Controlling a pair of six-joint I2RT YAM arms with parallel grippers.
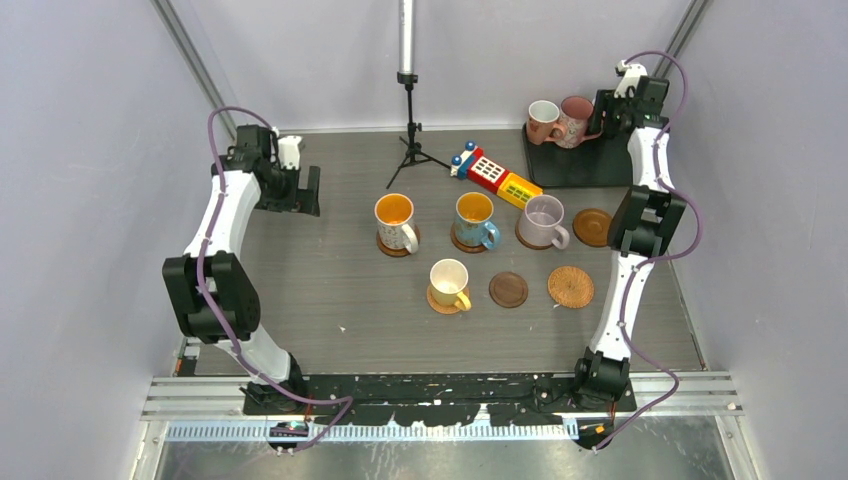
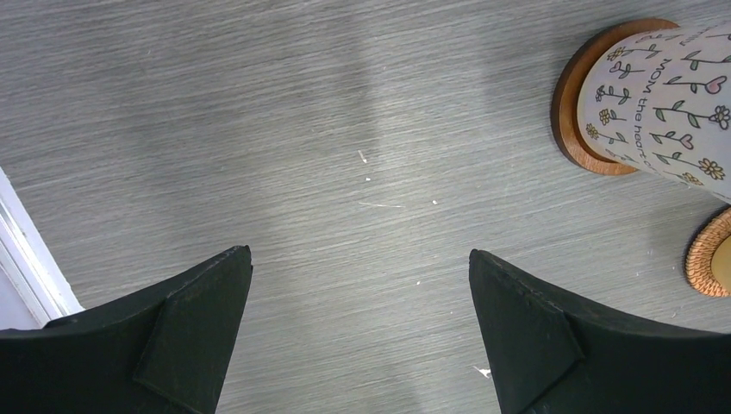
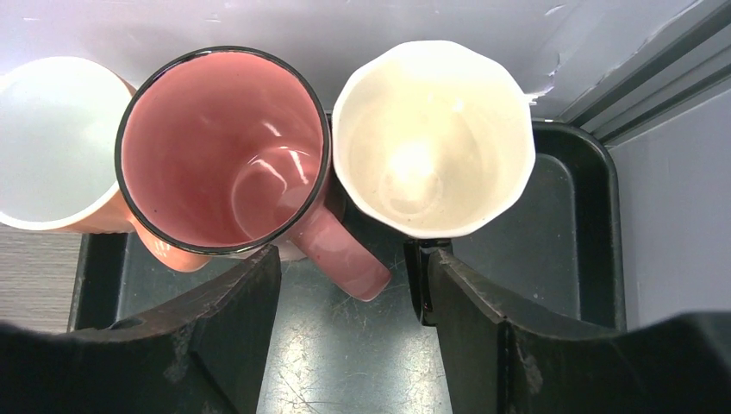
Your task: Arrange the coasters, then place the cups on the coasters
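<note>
Four cups stand on coasters mid-table: a white patterned cup (image 1: 395,222), a blue one (image 1: 475,220), a lavender one (image 1: 543,220) and a yellow one (image 1: 450,284). Three coasters lie bare: dark brown (image 1: 508,289), woven (image 1: 570,286) and brown (image 1: 592,227). On the black tray (image 3: 569,259) stand a pink cup (image 3: 224,147), a white-inside cup (image 3: 431,138) with a black handle, and a third cup (image 3: 43,138). My right gripper (image 3: 352,259) is open, with the pink handle and the black handle between its fingers. My left gripper (image 2: 360,259) hangs open over bare table, left of the patterned cup (image 2: 655,103).
A red-yellow toy block (image 1: 495,175) lies behind the blue cup. A black tripod (image 1: 410,140) stands at the back centre. The tray (image 1: 580,165) sits in the back right corner against the walls. A woven coaster (image 2: 705,259) shows at the left wrist view's right edge.
</note>
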